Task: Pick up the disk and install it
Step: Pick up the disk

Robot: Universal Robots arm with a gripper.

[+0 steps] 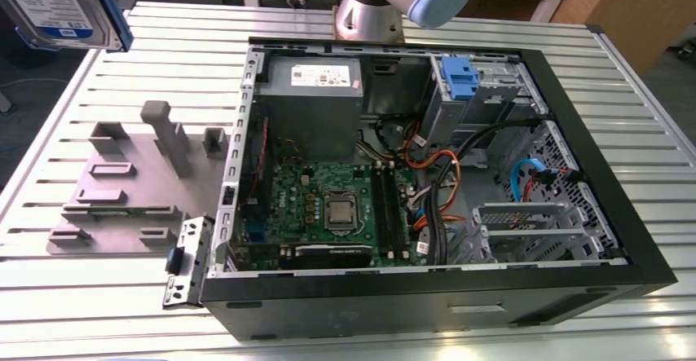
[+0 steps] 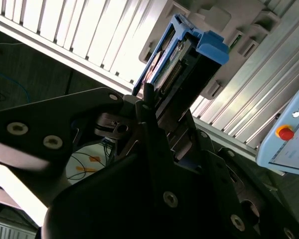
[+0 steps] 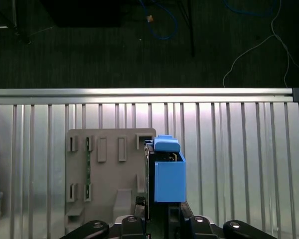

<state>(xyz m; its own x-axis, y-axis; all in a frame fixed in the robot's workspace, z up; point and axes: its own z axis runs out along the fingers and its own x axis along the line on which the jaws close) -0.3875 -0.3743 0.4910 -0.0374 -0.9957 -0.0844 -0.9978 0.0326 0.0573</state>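
The disk (image 1: 60,6), a silver-grey drive with a white-and-blue label in a blue carrier, hangs high above the table at the exterior view's far upper left. In both wrist views my gripper (image 2: 162,107) (image 3: 162,209) is shut on it. The disk (image 2: 182,62) (image 3: 167,172) sticks out edge-on from between the fingers, with its blue handle at the far end. It hovers over the grey fixture plate (image 3: 104,174) (image 1: 130,182), clear of it. The open computer case (image 1: 435,173) lies on its side towards the exterior view's right.
Inside the case are a grey power-supply box (image 1: 315,80), the green motherboard (image 1: 326,206), bundled cables (image 1: 435,165) and a drive bay with a blue bracket (image 1: 462,76). The arm's base (image 1: 376,6) stands behind the case. The slatted table's edge (image 3: 139,93) borders dark floor.
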